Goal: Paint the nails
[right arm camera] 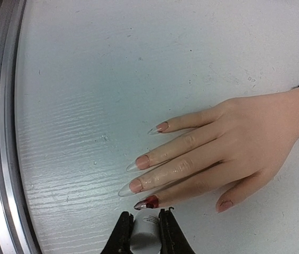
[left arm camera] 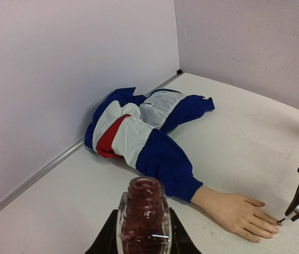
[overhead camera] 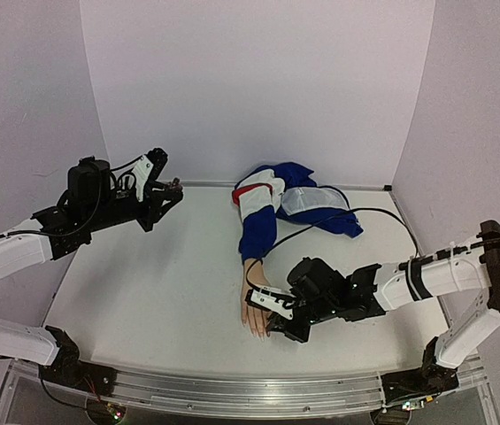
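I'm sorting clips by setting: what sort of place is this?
Likely a robot test booth: plain walls around a white table, left arm and right arm mounted at its edge, a mannequin hand lying on it.

The red bottle (left arm camera: 145, 217) is cut off at the bottom edge. So is the white cap (right arm camera: 145, 233).

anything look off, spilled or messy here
No spill or damage shows. The jacket lies crumpled in a heap, with one sleeve stretched out to the mannequin hand. Only one of the nails is dark red, and unevenly so; the rest look bare.
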Controlling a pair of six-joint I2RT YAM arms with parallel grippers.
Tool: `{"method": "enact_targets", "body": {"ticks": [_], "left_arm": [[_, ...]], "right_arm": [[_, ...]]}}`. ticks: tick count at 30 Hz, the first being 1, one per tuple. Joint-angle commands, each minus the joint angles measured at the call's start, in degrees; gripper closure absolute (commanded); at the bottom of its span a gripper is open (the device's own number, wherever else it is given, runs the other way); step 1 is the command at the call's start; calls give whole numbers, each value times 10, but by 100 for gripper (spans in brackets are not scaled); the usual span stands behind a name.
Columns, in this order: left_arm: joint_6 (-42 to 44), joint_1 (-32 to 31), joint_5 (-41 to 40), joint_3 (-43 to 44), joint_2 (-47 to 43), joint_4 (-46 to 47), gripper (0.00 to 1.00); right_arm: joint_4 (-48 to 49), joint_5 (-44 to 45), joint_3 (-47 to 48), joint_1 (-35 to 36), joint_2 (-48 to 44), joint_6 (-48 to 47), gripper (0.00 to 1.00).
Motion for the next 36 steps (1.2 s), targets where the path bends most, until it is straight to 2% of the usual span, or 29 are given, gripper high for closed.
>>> {"method": "enact_targets", "body": {"ticks": [1, 36], "left_arm": [[-6, 4, 9, 18, -6, 39, 100], [-8, 4, 10, 19, -6, 38, 100]], "right_arm": [[3, -1, 19, 5, 7, -3, 100], [-24, -15, 25, 5, 15, 11, 100]]}}
